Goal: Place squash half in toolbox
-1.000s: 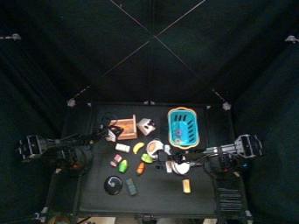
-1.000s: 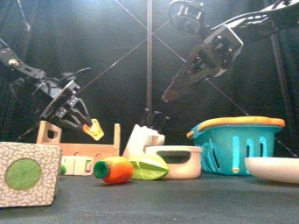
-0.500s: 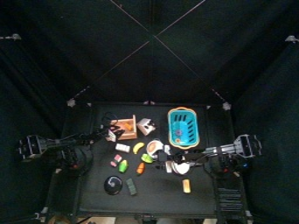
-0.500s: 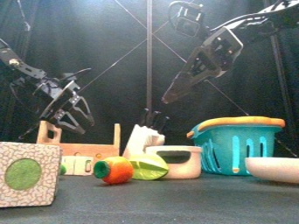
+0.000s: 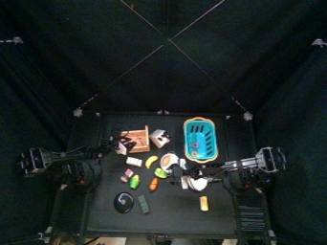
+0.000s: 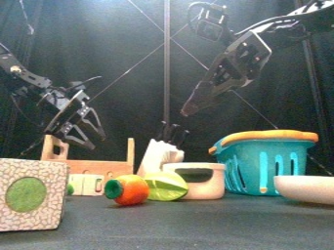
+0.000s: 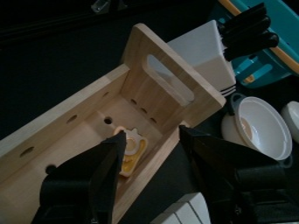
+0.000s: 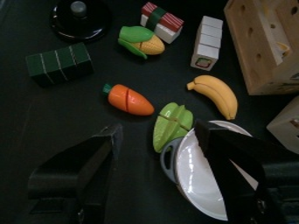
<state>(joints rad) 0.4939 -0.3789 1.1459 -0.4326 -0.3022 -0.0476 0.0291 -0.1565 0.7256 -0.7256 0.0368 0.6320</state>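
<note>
The orange-brown wooden toolbox (image 7: 140, 96) stands at the table's back left (image 5: 138, 140) (image 6: 85, 166). A pale yellow squash half (image 7: 132, 149) lies on the toolbox's floor, free of the jaws. My left gripper (image 7: 152, 134) hangs open just above the toolbox (image 6: 76, 122), jaws spread on either side of the squash half. In the front view the box wall hides the squash half. My right gripper (image 8: 158, 129) is open and empty, held high over the table's middle (image 6: 189, 105).
A turquoise basket (image 6: 268, 161) stands at the back right. Under the right gripper lie a carrot (image 8: 128, 99), a green star fruit, a banana (image 8: 216, 94) and a white bowl (image 8: 205, 179). A white knife block (image 6: 159, 156) stands beside the toolbox.
One second ago the left gripper held an orange-yellow piece over the toolbox. Now its jaws are open and the squash half lies in the box. The right arm barely moved.
</note>
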